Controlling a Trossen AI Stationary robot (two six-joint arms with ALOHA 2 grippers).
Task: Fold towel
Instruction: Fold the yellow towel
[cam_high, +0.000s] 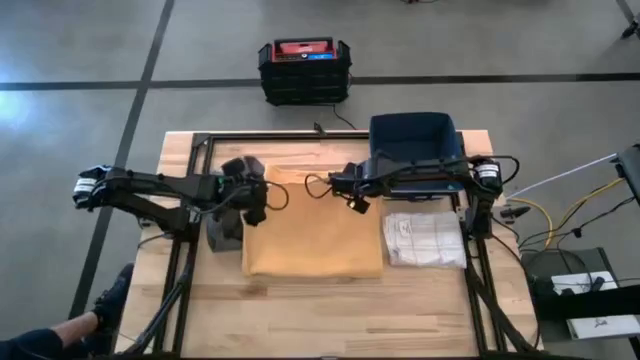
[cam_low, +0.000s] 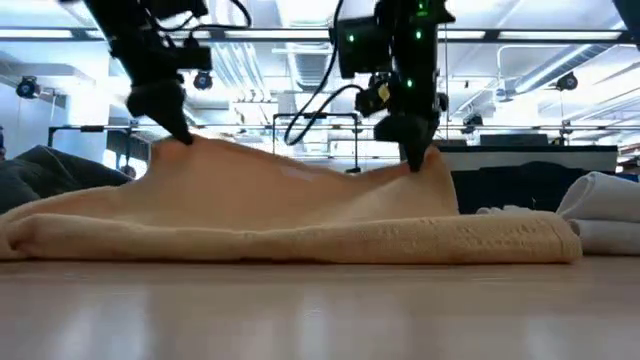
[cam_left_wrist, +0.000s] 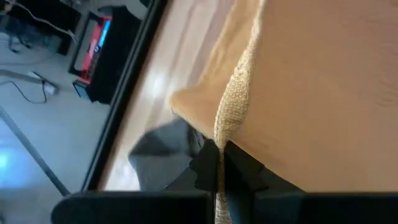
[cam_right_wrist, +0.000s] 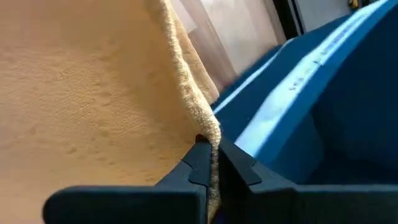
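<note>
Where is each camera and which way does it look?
High: overhead, looking down at the table, both arms and towel.
Low: at tabletop height, looking level across the towel; arms drop in from above.
Left wrist: left claw pinching a towel edge.
Right wrist: right claw pinching another edge.
All four show the towel.

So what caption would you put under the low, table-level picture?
Both claws, left and right, pinch the tan towel's far edge and lift it off the table.
</note>
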